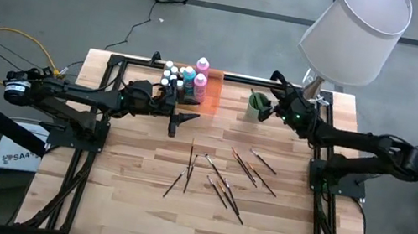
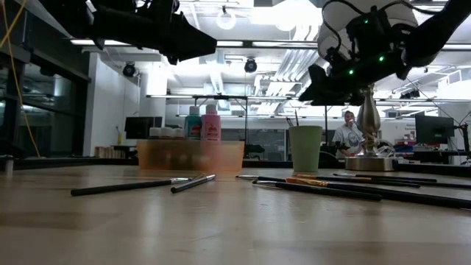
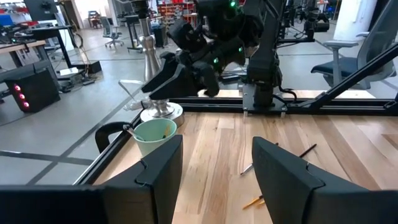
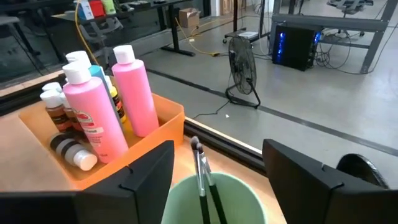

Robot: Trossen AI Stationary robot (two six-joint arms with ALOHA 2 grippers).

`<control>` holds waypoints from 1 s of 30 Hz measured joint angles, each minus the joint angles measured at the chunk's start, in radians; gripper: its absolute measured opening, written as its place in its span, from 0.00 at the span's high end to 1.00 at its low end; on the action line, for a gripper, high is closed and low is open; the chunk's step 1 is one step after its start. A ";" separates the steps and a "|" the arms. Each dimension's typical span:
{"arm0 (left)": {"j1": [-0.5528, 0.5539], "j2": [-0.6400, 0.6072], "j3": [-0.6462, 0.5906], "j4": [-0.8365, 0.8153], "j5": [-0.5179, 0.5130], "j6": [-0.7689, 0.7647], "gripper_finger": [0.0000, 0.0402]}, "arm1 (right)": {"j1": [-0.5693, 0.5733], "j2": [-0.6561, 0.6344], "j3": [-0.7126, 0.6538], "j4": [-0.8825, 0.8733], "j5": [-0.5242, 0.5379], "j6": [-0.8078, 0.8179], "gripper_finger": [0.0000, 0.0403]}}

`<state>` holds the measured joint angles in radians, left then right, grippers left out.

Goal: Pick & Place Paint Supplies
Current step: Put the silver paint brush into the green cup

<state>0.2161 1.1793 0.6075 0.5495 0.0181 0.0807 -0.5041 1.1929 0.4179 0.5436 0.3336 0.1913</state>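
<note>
Dropping brushes into the green cup point(image 4: 214, 199); right claw point(image 4: 217, 171) apart above it, empty | paintbrushes point(image 1: 220, 178) scattered mid-bench; we next fetch one | left claw point(image 3: 214, 168) apart, idle by tray point(image 1: 211, 92)

Illumination is even and moderately bright across the worktop point(image 1: 258, 227) in the high view; shadows beneath the paintbrushes point(image 1: 224, 189) are faint and short. A white lampshade point(image 1: 352, 32) beside the worktop's far right corner renders bright without clipping. In the low view, ceiling lights point(image 2: 228, 18) behind the worktop are overexposed and bloom into glare; both arms appear as near-black silhouettes against them. The worktop surface nearest the low camera is out of focus and carries a soft sheen. In the right wrist view, the pink bottles point(image 4: 115, 102) are sharp, and the pale green cup point(image 4: 211, 199) is about as sharp. Wrist views show slight edge distortion.
</note>
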 joint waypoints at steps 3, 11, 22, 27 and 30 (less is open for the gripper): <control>0.000 0.000 0.000 -0.001 0.000 -0.001 0.54 | 0.000 -0.078 0.000 -0.098 -0.028 0.012 0.41; 0.000 0.000 0.000 -0.002 -0.005 -0.023 0.54 | 0.005 -0.278 0.000 -0.346 -0.387 -0.007 0.41; 0.000 0.001 0.000 -0.124 -0.075 -0.254 0.54 | 0.071 -0.546 -0.035 -0.594 -0.666 -0.091 0.41; -0.015 0.002 0.001 -0.218 -0.077 -0.374 0.54 | 0.072 -0.700 -0.073 -0.639 -0.666 -0.090 0.41; -0.040 0.002 0.016 -0.285 -0.090 -0.405 0.54 | 0.072 -0.756 -0.076 -0.673 -0.667 -0.063 0.41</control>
<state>0.1759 1.1809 0.6235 0.2647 -0.0721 -0.3241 -0.4316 0.4372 0.3416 -0.1299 -0.3331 0.1280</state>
